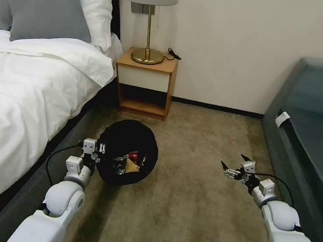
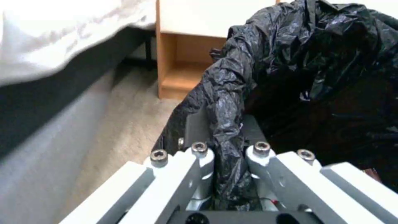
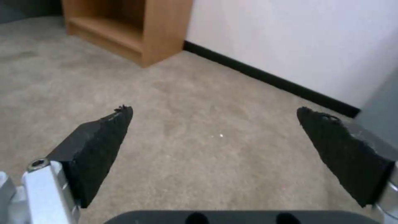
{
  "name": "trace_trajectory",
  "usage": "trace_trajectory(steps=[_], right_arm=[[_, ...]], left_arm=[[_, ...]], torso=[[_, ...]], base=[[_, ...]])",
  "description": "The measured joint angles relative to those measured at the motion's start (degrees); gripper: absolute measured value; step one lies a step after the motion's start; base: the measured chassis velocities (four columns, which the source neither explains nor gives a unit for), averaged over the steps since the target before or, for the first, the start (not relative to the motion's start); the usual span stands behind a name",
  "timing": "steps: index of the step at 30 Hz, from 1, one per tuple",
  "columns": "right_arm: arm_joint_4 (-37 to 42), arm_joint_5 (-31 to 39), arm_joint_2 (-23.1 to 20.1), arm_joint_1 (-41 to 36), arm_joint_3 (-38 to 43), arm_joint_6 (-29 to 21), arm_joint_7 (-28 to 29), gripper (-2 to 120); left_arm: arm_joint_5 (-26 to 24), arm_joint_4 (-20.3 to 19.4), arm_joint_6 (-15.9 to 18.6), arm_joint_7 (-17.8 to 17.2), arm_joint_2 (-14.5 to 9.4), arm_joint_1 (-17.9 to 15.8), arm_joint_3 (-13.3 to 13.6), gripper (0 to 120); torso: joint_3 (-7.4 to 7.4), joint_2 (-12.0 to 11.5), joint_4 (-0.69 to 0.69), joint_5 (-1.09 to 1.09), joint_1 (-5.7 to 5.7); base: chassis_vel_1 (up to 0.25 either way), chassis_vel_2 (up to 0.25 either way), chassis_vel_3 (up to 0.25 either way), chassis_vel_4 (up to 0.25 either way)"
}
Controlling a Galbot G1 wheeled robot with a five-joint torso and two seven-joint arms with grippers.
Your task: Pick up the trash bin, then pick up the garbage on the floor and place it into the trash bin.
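The trash bin [image 1: 128, 152], lined with a crinkly black plastic bag, hung tilted toward the camera above the beige carpet [image 1: 191, 202], just in front of the wooden nightstand [image 1: 145, 84] and beside the dark base of the bed [image 1: 24, 93]. The left gripper [image 1: 100, 152] was clamped on the bin's near rim, on the side facing the bed; the left wrist view showed the bag-covered rim [image 2: 227, 137] pinched tight between the gripper's fingers [image 2: 199, 155]. Inside the bin lay the garbage [image 1: 129, 162], among it a red-and-white wrapper and a gold-brown packet, the rest too small to make out. The right gripper [image 1: 235, 165] hovered over bare carpet well away from the nightstand, toward the dark sofa [image 1: 312, 126], its jaws spread wide with nothing between them; the right wrist view showed its two black pads [image 3: 104, 146] apart above the carpet, the nightstand's open lower shelf [image 3: 124, 28] and the black baseboard beyond. A brass lamp [image 1: 149, 26] stood on the nightstand's top
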State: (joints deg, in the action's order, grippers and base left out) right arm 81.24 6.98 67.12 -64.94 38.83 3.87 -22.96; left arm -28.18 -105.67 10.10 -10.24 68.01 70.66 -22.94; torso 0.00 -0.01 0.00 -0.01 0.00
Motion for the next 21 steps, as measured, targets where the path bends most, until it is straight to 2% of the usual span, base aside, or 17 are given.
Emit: trace_trajectory(steps=[1,3,4,5,6,9,10,13,14,17,21], right_arm=[[0.0,0.0,0.0,0.0,0.0,0.0,0.0,100],[0.9,0.0,1.0,-1.1,1.5,0.0,0.2,100],[1.1,0.0,1.2,-1.4,1.7,-0.1,0.2,100],[2.0,0.0,1.8,-2.7,2.8,-0.1,0.3,100],[2.0,0.0,1.8,-2.7,2.8,-0.1,0.3,100],[3.6,0.1,2.6,-5.1,4.6,-0.2,0.3,100],[3.6,0.1,2.6,-5.1,4.6,-0.2,0.3,100],[4.8,0.1,2.9,-6.8,5.9,-0.2,0.3,100],[4.8,0.1,2.9,-6.8,5.9,-0.2,0.3,100],[6.0,0.3,3.2,-7.6,6.6,-0.2,0.3,100],[7.0,0.5,3.4,-8.1,6.9,-0.3,0.3,100]], left_arm=[[0.0,0.0,0.0,0.0,0.0,0.0,0.0,3],[-5.3,-0.3,0.7,-3.0,1.0,-0.1,-0.1,3],[-6.4,-0.3,0.9,-3.7,1.2,-0.2,-0.1,3],[-10.8,-0.3,1.4,-6.7,2.0,-0.6,-0.3,3],[-10.8,-0.3,1.4,-6.7,2.0,-0.6,-0.3,3],[-16.8,0.3,2.3,-11.7,3.0,-1.2,-0.3,3],[-16.8,0.3,2.3,-11.7,3.0,-1.2,-0.3,3],[-22.5,0.1,4.3,-17.0,3.4,-1.6,-0.2,3],[-22.5,0.1,4.3,-17.0,3.4,-1.6,-0.2,3],[-27.0,0.4,5.7,-20.9,4.1,-2.3,-0.2,3],[-29.4,0.9,6.4,-22.9,4.2,-2.7,-0.1,3]], torso=[[0.0,0.0,0.0,0.0,0.0],[0.0,0.0,0.0,0.01,0.0],[0.0,0.0,0.0,0.01,0.0],[0.0,0.0,0.0,0.0,0.0],[0.0,0.0,0.0,0.0,0.0],[0.0,0.0,-0.01,0.0,0.0],[0.0,0.0,-0.01,0.0,0.0],[0.0,0.0,0.0,0.02,0.0],[0.0,0.0,0.0,0.02,0.0],[0.0,0.0,-0.01,0.02,0.0],[0.0,0.0,0.0,0.0,0.0]], base=[[0.0,0.0,0.0,0.0],[0.0,0.0,0.0,0.0],[0.0,0.0,0.0,0.0],[0.0,0.0,0.0,0.0],[0.0,0.0,0.0,0.0],[0.0,0.0,0.0,0.0],[0.0,0.0,0.0,0.0],[0.0,0.0,0.0,0.0],[0.0,0.0,0.0,0.0],[0.0,0.0,0.0,0.0],[0.0,0.0,0.0,0.0]])
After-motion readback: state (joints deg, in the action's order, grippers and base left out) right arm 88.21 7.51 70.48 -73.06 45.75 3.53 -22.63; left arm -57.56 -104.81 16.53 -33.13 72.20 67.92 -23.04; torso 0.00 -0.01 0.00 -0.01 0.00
